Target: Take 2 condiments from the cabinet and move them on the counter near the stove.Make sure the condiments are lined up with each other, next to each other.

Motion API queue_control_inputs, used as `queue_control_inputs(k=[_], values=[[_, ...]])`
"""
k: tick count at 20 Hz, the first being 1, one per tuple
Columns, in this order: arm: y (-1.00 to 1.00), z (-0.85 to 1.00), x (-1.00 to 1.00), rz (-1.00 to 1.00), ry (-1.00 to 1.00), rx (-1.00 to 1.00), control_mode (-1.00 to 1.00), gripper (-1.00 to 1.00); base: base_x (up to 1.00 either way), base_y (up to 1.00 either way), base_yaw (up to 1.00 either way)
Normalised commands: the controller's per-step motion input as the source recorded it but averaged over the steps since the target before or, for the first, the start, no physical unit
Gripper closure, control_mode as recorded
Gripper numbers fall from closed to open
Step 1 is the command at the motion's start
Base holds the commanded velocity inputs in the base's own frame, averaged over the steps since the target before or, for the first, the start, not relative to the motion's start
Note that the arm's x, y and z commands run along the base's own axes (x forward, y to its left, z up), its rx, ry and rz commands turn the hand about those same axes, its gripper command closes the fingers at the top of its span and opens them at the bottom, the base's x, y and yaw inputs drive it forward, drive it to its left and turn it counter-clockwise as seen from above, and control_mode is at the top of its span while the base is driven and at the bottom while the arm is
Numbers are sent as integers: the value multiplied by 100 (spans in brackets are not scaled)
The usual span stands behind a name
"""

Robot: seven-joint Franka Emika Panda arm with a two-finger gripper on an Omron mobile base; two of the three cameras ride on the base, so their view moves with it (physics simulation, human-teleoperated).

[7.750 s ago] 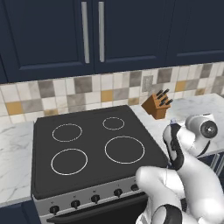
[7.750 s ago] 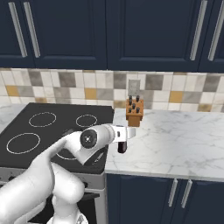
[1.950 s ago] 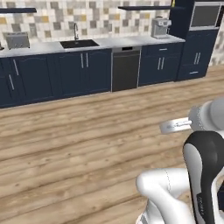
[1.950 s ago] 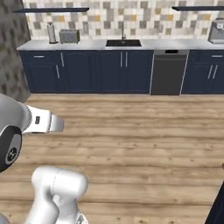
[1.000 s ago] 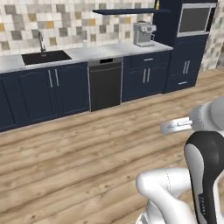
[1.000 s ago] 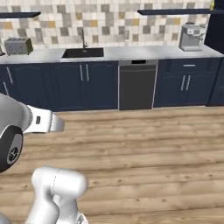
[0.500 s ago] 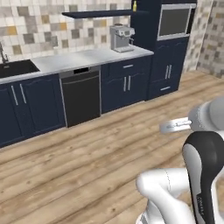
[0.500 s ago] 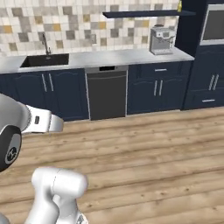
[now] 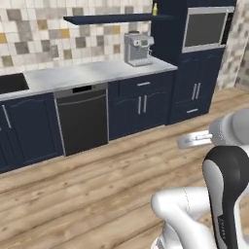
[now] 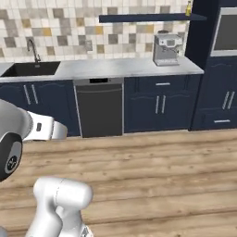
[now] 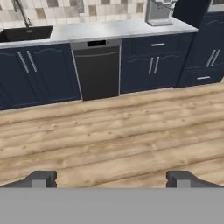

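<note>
A small yellow condiment bottle [image 9: 155,9] [image 10: 188,8] stands at the right end of the cabinet, a thin dark navy wall shelf [image 9: 112,18] [image 10: 148,17]. Under it runs the pale counter [image 9: 73,75] [image 10: 115,67] [image 11: 109,29] over navy base units. My gripper [image 11: 111,179] is open with nothing between its fingertips [image 11: 43,178]. It hangs over wooden floor, far from the shelf and pointing toward the base units. The stove is out of view.
A coffee machine [image 9: 137,48] [image 10: 166,48] sits on the counter under the shelf. A dishwasher [image 9: 82,119] [image 10: 99,109] [image 11: 98,70], a black sink [image 10: 32,68] [image 11: 26,33] and a tall unit with a wall oven [image 9: 204,29] line the wall. Wooden floor [image 11: 113,131] lies between.
The whole picture has shifted: the base has driven nearer the wall, and sink and dishwasher slid left in view. The gripper stays open.
</note>
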Motion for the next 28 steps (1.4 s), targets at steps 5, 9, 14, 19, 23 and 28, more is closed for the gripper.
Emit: queue_control_inputs(k=[5, 9, 14, 19, 23, 28], values=[[0, 0, 0, 0, 0, 0, 100, -100, 100, -68, 36], [0, 0, 0, 0, 0, 0, 100, -100, 100, -80, 26], [0, 0, 0, 0, 0, 0, 100, -100, 100, -78, 1], [0, 0, 0, 0, 0, 0, 100, -100, 100, -68, 2], [0, 0, 0, 0, 0, 0, 100, -100, 100, -64, 2], [0, 0, 0, 0, 0, 0, 100, -100, 100, -57, 4]])
